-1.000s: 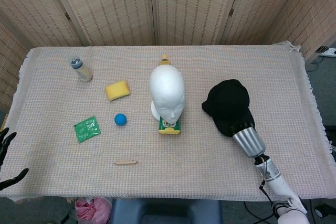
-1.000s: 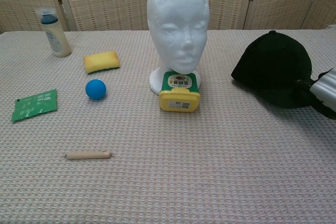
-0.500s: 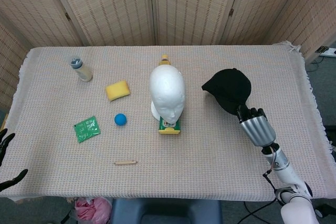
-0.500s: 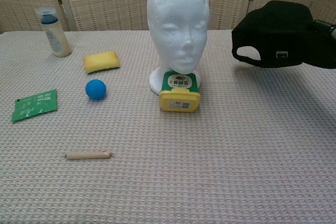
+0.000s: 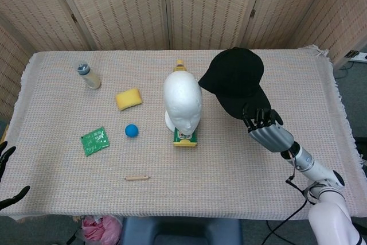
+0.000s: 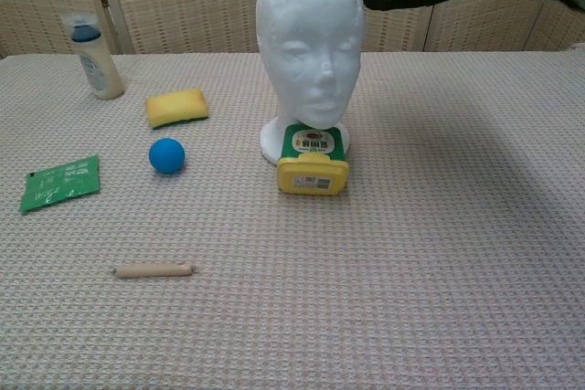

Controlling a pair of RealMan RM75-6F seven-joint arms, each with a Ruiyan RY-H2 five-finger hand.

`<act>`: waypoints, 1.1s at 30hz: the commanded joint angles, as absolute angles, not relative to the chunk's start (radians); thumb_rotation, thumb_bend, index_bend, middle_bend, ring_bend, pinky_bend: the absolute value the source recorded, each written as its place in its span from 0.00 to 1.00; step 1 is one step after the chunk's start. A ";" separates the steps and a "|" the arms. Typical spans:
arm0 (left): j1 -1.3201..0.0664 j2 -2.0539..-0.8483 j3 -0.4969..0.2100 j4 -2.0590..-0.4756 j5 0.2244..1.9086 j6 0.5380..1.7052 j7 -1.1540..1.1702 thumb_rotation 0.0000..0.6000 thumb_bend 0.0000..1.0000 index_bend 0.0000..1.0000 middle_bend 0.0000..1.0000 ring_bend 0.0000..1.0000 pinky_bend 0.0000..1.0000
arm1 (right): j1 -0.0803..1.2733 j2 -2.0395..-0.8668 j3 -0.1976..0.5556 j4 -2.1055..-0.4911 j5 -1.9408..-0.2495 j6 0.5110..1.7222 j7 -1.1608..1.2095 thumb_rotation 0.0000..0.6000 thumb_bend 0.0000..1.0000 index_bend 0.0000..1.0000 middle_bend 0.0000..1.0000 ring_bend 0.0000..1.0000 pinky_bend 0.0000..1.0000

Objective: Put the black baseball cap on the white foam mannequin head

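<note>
A: Where is the black baseball cap [image 5: 235,80]?

B: Up in the air, to the right of the white foam mannequin head [image 5: 182,100] and a little farther back. In the head view its left edge comes close to the top of the head; I cannot tell whether they touch. In the chest view only its lower edge shows at the top of the frame, at about crown height, with the back strap opening visible.

A: Who has it?

B: The right hand [image 5: 265,127]. It grips the cap's near end, the brim side, with dark fingers curled up onto the fabric.

A: And the left hand [image 5: 8,171]?

B: Only dark fingertips show at the near left edge of the table [image 5: 321,142], apart from each other and holding nothing.

A: Where does the mannequin head stand?

B: Upright at mid-table, facing the near side. A yellow box with a green label [image 6: 313,162] lies against the front of its base.

A: What else is there?

B: On the left, a small bottle [image 5: 88,76] at the far side, a yellow sponge [image 5: 128,98] nearer the middle, a blue ball [image 5: 131,131] nearer than the sponge, a green packet [image 5: 94,140] left of the ball, and a wooden stick [image 5: 137,177] nearest of all. A yellow tip [image 5: 180,63] shows just behind the mannequin head.
</note>
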State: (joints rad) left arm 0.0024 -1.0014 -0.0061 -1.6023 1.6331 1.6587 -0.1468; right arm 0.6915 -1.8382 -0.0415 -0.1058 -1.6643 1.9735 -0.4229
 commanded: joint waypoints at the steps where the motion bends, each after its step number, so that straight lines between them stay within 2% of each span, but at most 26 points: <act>1: 0.003 -1.000 -0.006 -1.603 1.632 1.660 -0.152 1.00 0.20 0.00 0.00 0.00 0.17 | 0.757 -1.816 -0.041 -0.159 -1.678 2.025 -0.493 1.00 0.59 1.00 0.85 0.81 0.97; 8: 0.005 -0.993 -0.003 -1.601 1.637 1.662 -0.171 1.00 0.20 0.00 0.00 0.00 0.17 | 0.833 -1.788 -0.034 -0.292 -1.701 2.037 -0.632 1.00 0.59 1.00 0.85 0.81 0.97; 17: 0.008 -0.978 -0.003 -1.594 1.638 1.669 -0.216 1.00 0.20 0.00 0.00 0.00 0.17 | 0.922 -1.783 -0.023 -0.491 -1.752 1.940 -0.813 1.00 0.59 1.00 0.85 0.81 0.97; 33: 0.004 -0.935 0.015 -1.565 1.674 1.678 -0.355 1.00 0.20 0.00 0.00 0.00 0.17 | 0.892 -1.854 -0.015 -0.615 -1.811 1.841 -1.071 1.00 0.59 1.00 0.86 0.81 0.97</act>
State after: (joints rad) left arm 0.0038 -0.9392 0.0127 -1.5698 1.6694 1.6732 -0.3457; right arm 0.9006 -1.8426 -0.0137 -0.5919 -1.7986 1.8578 -1.0386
